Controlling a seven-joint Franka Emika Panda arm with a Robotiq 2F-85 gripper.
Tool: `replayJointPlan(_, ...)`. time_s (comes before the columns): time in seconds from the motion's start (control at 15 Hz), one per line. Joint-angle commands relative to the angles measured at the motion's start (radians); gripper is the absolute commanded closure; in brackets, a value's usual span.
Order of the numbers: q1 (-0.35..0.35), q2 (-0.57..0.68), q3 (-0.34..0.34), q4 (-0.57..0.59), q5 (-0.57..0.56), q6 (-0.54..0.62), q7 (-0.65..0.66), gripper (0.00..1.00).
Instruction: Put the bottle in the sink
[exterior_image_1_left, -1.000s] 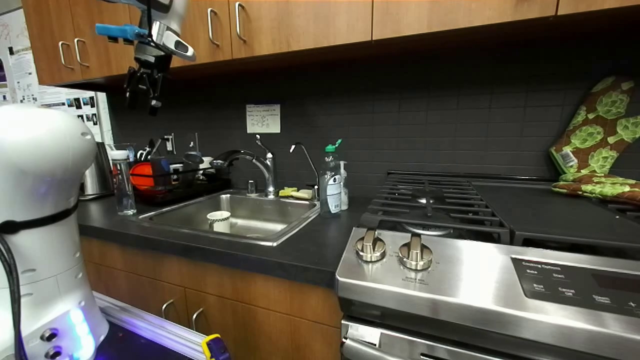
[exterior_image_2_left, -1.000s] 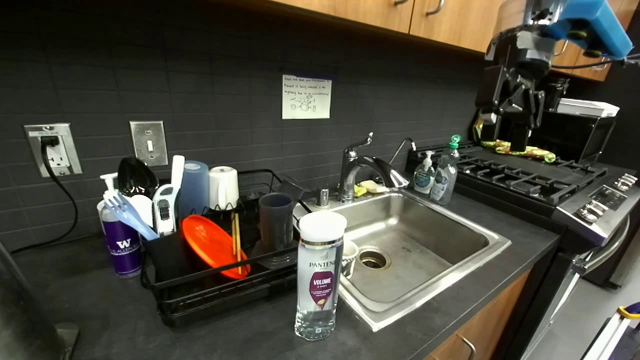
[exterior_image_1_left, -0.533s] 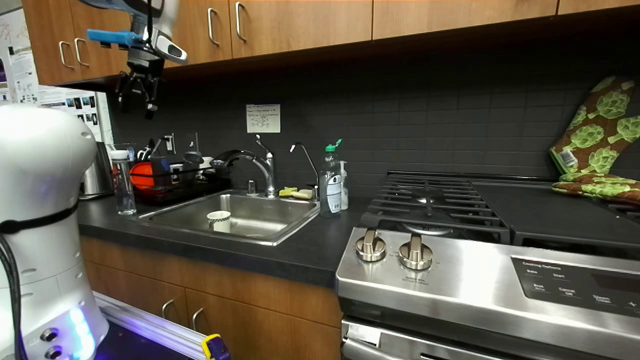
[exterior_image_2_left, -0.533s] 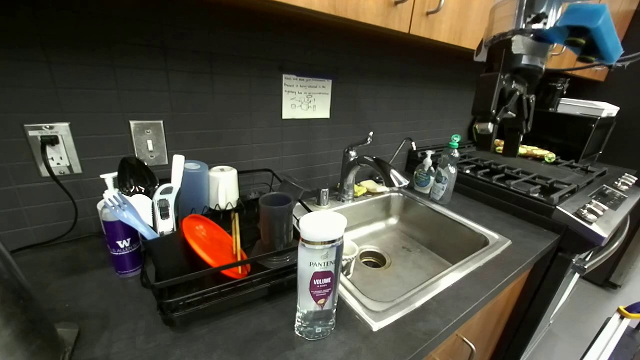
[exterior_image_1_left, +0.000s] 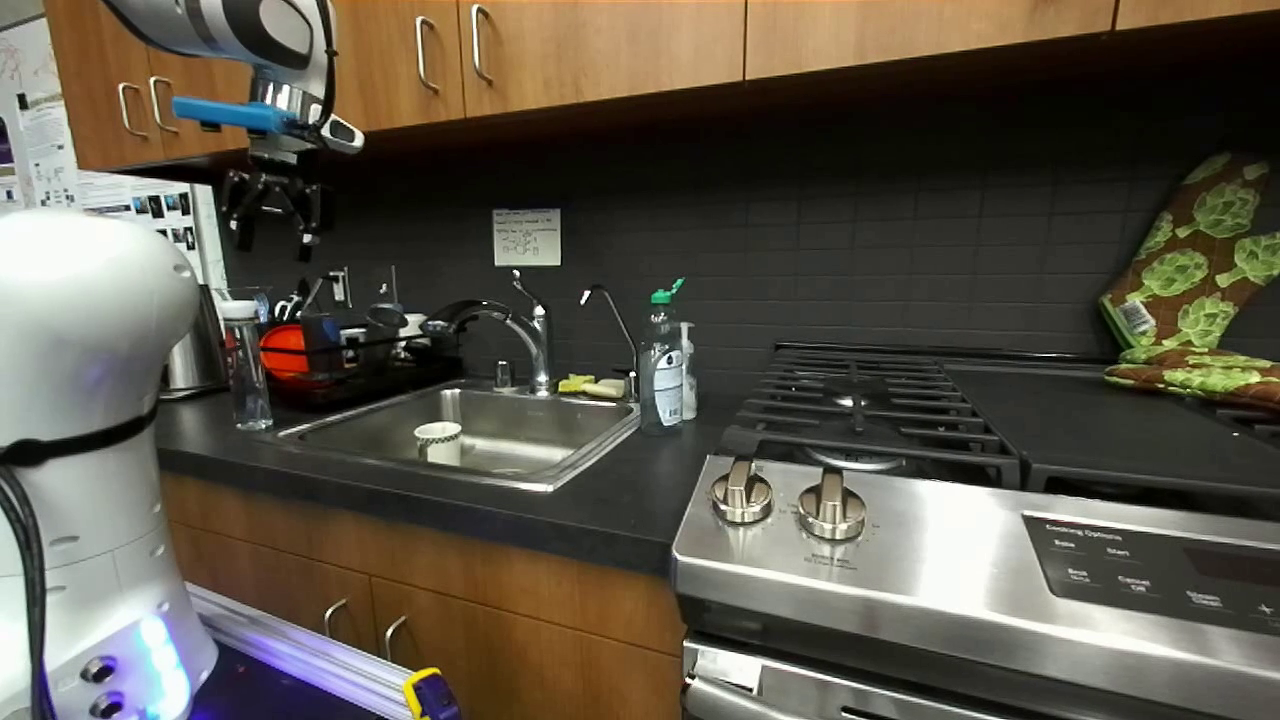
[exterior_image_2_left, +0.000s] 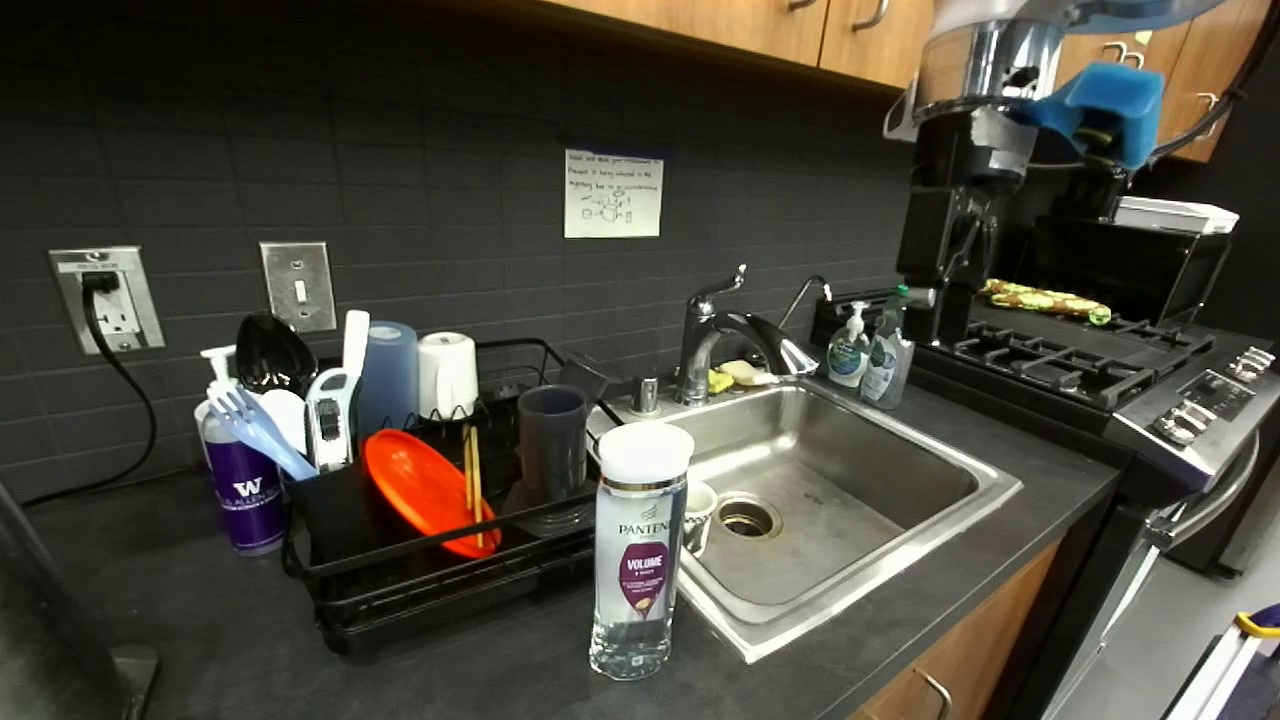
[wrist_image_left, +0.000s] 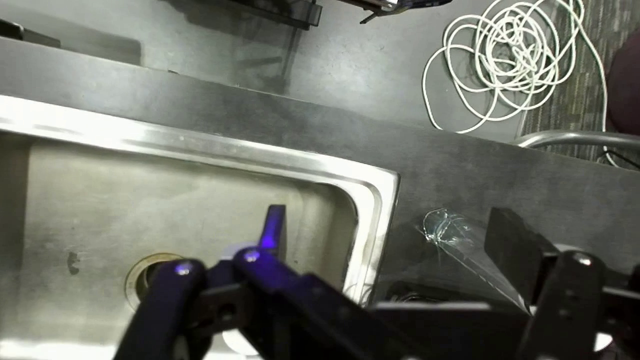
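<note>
The bottle is clear, with a white cap and a purple label. It stands upright on the counter beside the sink in both exterior views (exterior_image_1_left: 250, 375) (exterior_image_2_left: 635, 570). In the wrist view the bottle (wrist_image_left: 452, 235) lies between the jaws in the picture, its upper part hidden behind a finger. The stainless steel sink (exterior_image_2_left: 960, 525) has a bare corner near the bottle, and its rim shows in the wrist view (wrist_image_left: 320, 167). My gripper (exterior_image_1_left: 275, 242) is open and empty, high above the counter, apart from the bottle. It also shows in an exterior view (exterior_image_2_left: 935, 310).
A black dish rack (exterior_image_2_left: 460, 580) with a red plate (exterior_image_2_left: 425, 490) stands beside the bottle. A chrome faucet (exterior_image_2_left: 700, 350) arches over the sink, and a white cup (exterior_image_1_left: 438, 443) is inside it. Soap bottles (exterior_image_2_left: 885, 365) stand beyond. Wooden cabinets (exterior_image_1_left: 600, 50) hang above.
My gripper has moved down in both exterior views and to the left in the second, and its wrist has turned a little. It stays open. The bottle and sink have not moved.
</note>
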Motion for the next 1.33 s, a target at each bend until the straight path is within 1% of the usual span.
replayJointPlan(0.0,0.041,0.055,0.012,0.042,-0.022,0.02,-0.047,0.0)
replayJointPlan(0.4,0.102,0.116,0.047,0.086,-0.018,0.058,-0.099,0.0)
replayJointPlan(0.8,0.141,0.182,0.094,0.11,-0.062,0.119,-0.109,0.0)
replayJointPlan(1.27,0.192,0.232,0.109,0.142,-0.053,0.127,-0.177,0.0)
